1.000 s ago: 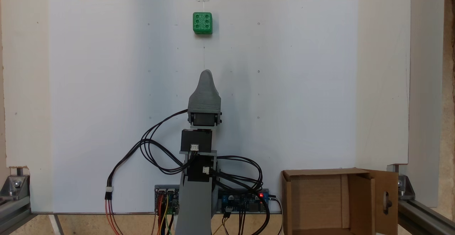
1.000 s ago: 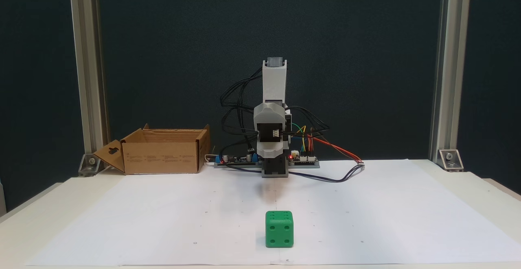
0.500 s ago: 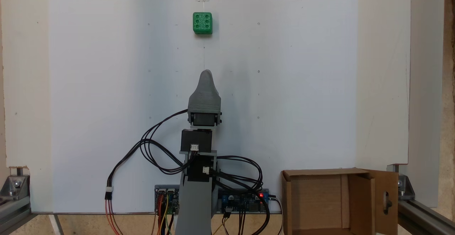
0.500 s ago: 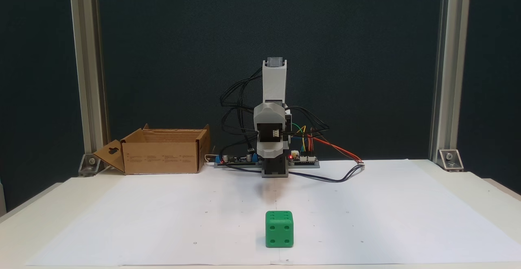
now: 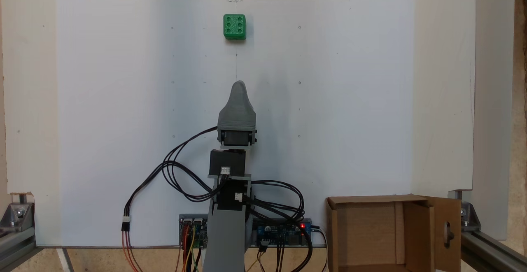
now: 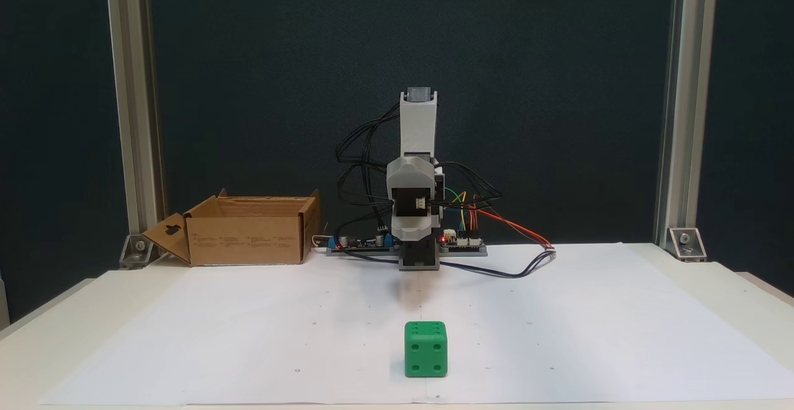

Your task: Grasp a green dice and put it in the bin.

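Green plastic dice (image 6: 425, 348), rounded edges, brown corrugated cardboard bin (image 6: 245, 231)

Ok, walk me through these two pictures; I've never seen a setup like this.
It is a small hobby robot arm bolted at a table's edge, with loose cables and circuit boards at its base. One fixed view looks down from above; the other faces the arm from across the table. A white paper sheet covers the table. On it sits a green dice, far from the arm and untouched. An open cardboard bin stands beside the base. The grey pincer points toward the dice and holds nothing; it is partly open.
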